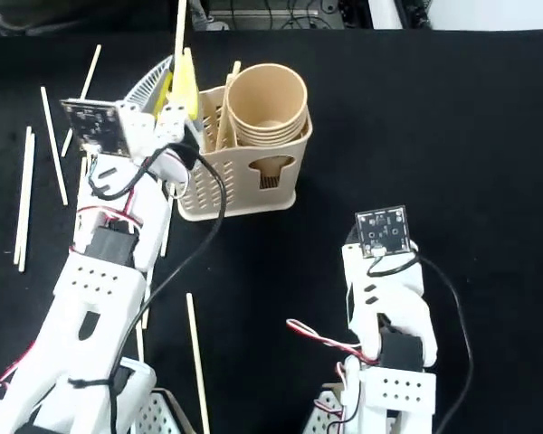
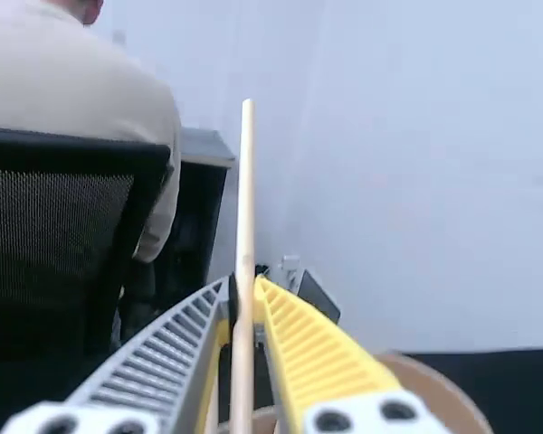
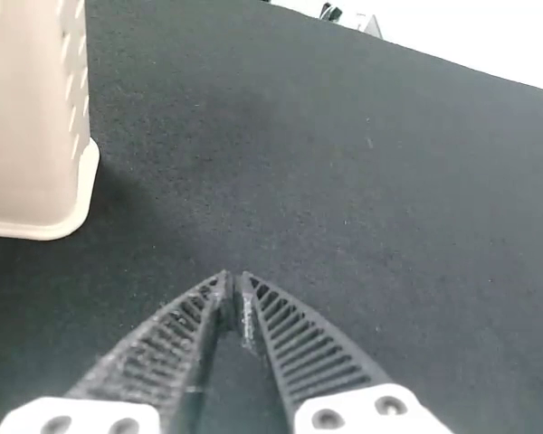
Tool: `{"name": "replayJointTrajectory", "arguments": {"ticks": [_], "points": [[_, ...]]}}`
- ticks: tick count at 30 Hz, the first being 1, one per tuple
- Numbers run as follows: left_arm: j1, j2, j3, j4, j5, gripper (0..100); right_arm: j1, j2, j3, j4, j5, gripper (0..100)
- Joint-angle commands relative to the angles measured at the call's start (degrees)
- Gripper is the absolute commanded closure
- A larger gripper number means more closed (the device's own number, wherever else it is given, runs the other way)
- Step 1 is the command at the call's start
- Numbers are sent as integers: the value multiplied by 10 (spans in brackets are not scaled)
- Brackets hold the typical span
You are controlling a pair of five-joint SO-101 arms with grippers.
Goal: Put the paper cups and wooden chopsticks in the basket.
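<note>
Nearest, the right claw (image 3: pixel 233 294) sits pressed together over the counter (image 1: pixel 452 136). Farther back, the left claw (image 2: pixel 242 287) pinches an upright chopstick (image 2: pixel 245 199) at the basket (image 1: pixel 253 185), which holds stacked paper cups (image 1: pixel 267 99); loose chopsticks (image 1: pixel 22 199) lie near the counter's left edge.

Cups (image 1: pixel 267 101) in basket (image 1: pixel 244 176) — chopsticks (image 1: pixel 24 194) lying to its left.

Looks like matt, grainy black cloth over the worktop (image 3: pixel 362 163). Smooth beige plastic for the basket (image 1: pixel 253 185), dull brown paper for the cups (image 1: pixel 270 95), bare pale wood for the chopstick (image 2: pixel 245 199). Ribbed plastic on both: yellow-and-grey left pincer (image 2: pixel 242 282), black right pincer (image 3: pixel 233 278).
</note>
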Motion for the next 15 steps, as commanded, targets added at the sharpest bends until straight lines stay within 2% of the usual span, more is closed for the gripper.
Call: {"name": "replayJointTrajectory", "arguments": {"ticks": [1, 7, 12, 15], "points": [[-8, -14, -91, -10, 13, 971, -5, -6, -3, -9, 6, 985], [-25, -13, -114, -36, 53, 972, -4, -6, -3, -10, 6, 985], [-63, -54, -7, -156, 58, 972, -5, -6, -2, -19, 6, 985], [-65, -124, 85, -218, 8, 972, -6, -6, -1, -20, 6, 985]]}}
